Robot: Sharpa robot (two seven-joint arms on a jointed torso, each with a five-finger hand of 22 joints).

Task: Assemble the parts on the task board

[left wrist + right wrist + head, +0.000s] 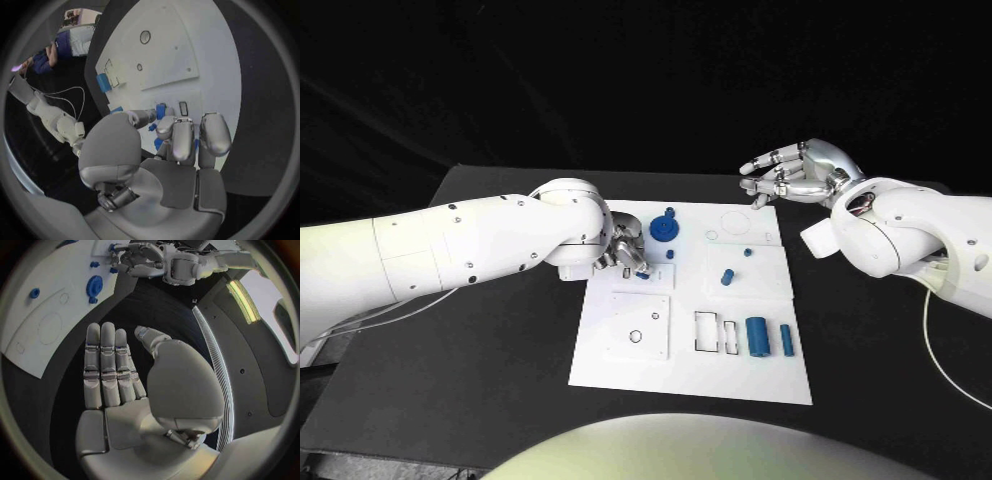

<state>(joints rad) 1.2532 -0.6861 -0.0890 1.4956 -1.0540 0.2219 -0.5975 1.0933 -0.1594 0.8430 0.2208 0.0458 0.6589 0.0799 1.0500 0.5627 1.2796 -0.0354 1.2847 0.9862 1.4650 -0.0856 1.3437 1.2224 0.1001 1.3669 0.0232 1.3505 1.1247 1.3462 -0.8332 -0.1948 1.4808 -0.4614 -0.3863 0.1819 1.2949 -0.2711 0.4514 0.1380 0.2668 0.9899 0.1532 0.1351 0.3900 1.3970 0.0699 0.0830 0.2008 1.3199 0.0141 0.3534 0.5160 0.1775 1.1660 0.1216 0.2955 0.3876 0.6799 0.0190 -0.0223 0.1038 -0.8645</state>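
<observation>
The white task board lies mid-table. My left hand is low over its far left part, fingers curled down; in the left wrist view this hand pinches a small blue part between thumb and fingers, beside another small blue piece standing on the board. A blue round part sits just beyond that hand. A blue peg stands mid-board. Two blue cylinders lie near the right edge. My right hand hovers open above the far right corner, fingers straight.
Rectangular slots sit beside the cylinders, and a raised plate with a round hole is on the board's near left. Black table surrounds the board. Cables hang near both arms.
</observation>
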